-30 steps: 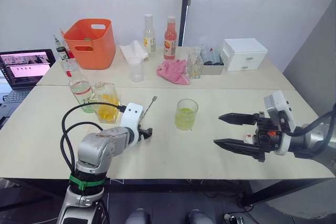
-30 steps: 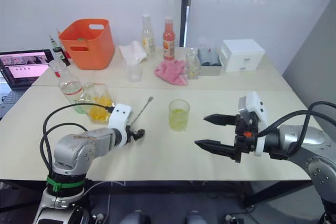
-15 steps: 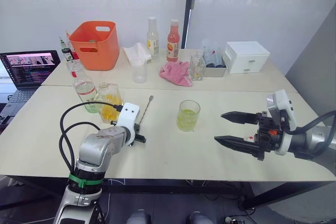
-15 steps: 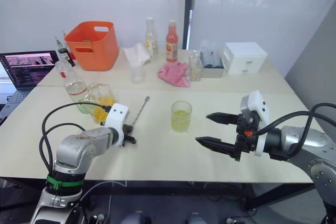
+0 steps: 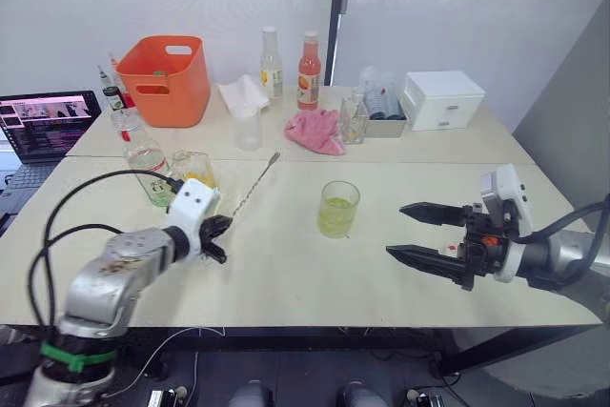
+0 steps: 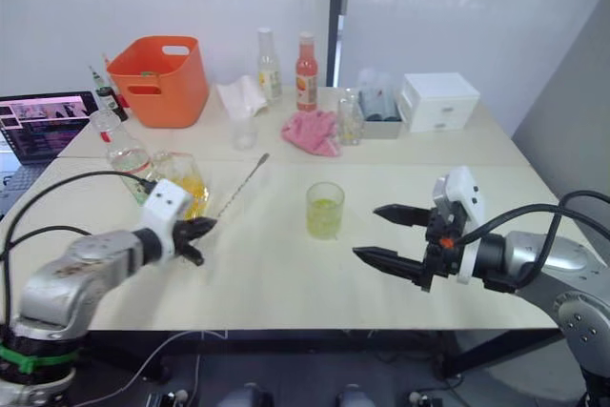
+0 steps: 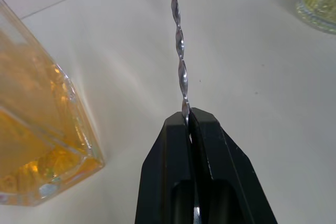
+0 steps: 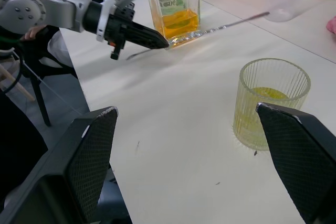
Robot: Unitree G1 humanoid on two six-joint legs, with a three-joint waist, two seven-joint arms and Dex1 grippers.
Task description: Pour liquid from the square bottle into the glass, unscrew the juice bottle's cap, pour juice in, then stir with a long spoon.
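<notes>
Long spoon held at the handle end, pinched between the closed jaws of the left gripper; twisted shaft ran up and away over the worktop past the square bottle, bowl end raised near the seam between the two tables. Glass stood mid-worktop, well apart from the spoon, with yellow-green liquid in its lower part. Right gripper hovered beside the glass with jaws spread wide, holding nothing.

Judged step: stirring, spoon not yet in the glass. To do well: swing bowl end over the glass mouth, tip shaft nearer upright, lower along the centre clear of the rim. Grip at the far end leaves a long lever, so small wrist circles only; hard contact with the wall could tip the glass. Right gripper could steady it.

Count:
- long spoon: 1
- glass with liquid: 1
- square bottle: 1
- juice bottle: 1, behind the square bottle
- tall bottles at back: 2, one pale yellow, one orange-red
- orange tub: 1
- pink cloth: 1
- white drawer box: 1
- laptop: 1
</notes>
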